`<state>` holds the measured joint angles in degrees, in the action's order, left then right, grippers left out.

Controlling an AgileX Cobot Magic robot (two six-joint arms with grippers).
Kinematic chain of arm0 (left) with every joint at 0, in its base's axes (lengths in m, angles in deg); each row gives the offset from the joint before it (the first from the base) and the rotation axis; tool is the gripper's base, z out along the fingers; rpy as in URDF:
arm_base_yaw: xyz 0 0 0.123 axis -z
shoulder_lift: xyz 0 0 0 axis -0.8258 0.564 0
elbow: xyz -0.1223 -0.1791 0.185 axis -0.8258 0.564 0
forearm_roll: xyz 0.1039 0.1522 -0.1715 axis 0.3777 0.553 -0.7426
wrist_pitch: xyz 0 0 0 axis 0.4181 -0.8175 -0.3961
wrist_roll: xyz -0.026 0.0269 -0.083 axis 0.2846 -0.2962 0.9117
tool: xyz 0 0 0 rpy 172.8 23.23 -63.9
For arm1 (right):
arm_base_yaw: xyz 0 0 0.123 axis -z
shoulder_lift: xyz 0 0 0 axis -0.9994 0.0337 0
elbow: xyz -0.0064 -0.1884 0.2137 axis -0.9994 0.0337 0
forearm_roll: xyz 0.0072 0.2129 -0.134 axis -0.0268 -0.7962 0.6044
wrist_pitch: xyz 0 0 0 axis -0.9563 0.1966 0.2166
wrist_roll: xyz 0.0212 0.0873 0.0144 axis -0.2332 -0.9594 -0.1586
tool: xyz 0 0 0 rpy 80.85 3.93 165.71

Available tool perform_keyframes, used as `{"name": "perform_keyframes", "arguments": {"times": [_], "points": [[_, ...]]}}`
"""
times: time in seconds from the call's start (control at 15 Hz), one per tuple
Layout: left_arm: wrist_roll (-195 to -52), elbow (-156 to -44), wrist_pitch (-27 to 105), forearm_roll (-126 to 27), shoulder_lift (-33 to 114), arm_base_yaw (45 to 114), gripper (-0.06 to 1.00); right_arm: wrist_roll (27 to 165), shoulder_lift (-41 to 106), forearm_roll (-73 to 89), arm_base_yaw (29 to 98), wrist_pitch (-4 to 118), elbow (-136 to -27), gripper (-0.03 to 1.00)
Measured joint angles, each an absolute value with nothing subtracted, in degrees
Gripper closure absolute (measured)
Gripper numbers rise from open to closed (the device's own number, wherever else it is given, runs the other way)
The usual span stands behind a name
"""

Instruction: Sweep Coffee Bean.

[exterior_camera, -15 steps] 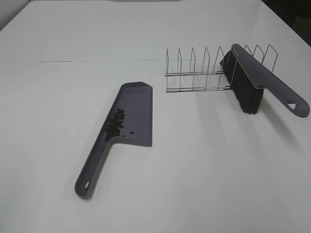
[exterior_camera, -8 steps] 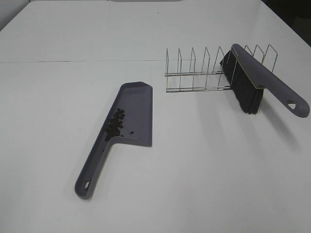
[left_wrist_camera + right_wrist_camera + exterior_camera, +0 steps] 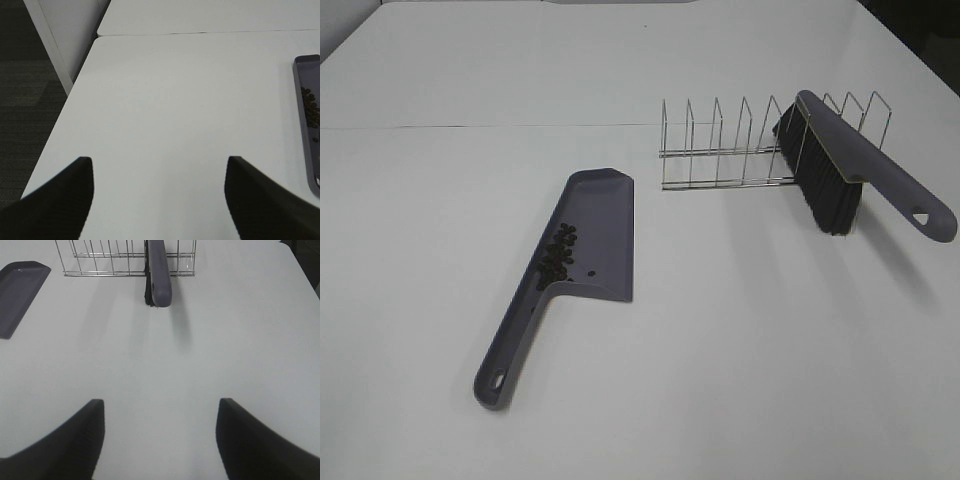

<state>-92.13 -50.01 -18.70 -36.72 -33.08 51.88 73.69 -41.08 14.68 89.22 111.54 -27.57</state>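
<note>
The coffee bean cluster lies in a grey-purple dustpan flat on the white table, left of centre. In the left wrist view the beans and the dustpan's rim show at the frame's edge. A grey brush with black bristles leans in a wire rack at the back right. Neither arm appears in the exterior high view. My left gripper is open over bare table, apart from the dustpan. My right gripper is open too, a stretch short of the brush.
The dustpan's handle points toward the table's front. A seam between two tabletops runs behind the dustpan. The table's left edge drops to dark floor. In the right wrist view the rack and the dustpan's end show.
</note>
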Motion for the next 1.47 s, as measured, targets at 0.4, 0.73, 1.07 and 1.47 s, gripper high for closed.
{"name": "perform_keyframes", "arguments": {"times": [0.4, 0.73, 1.07, 1.47], "points": [[-92.13, -50.01, -18.70, -36.72, -33.08, 51.88, 0.29, 73.69, -41.08, 14.68, 89.22, 111.54, -27.57, 0.41], [-92.13, -50.01, -18.70, -36.72, -33.08, 51.88, 0.29, 73.69, -41.08, 14.68, 89.22, 111.54, -27.57, 0.41], [-92.13, -50.01, -18.70, -36.72, -33.08, 51.88, 0.29, 73.69, -41.08, 14.68, 89.22, 111.54, -27.57, 0.41], [-92.13, -50.01, -18.70, -36.72, -33.08, 51.88, 0.29, 73.69, -41.08, 14.68, 89.22, 111.54, -27.57, 0.41]]}}
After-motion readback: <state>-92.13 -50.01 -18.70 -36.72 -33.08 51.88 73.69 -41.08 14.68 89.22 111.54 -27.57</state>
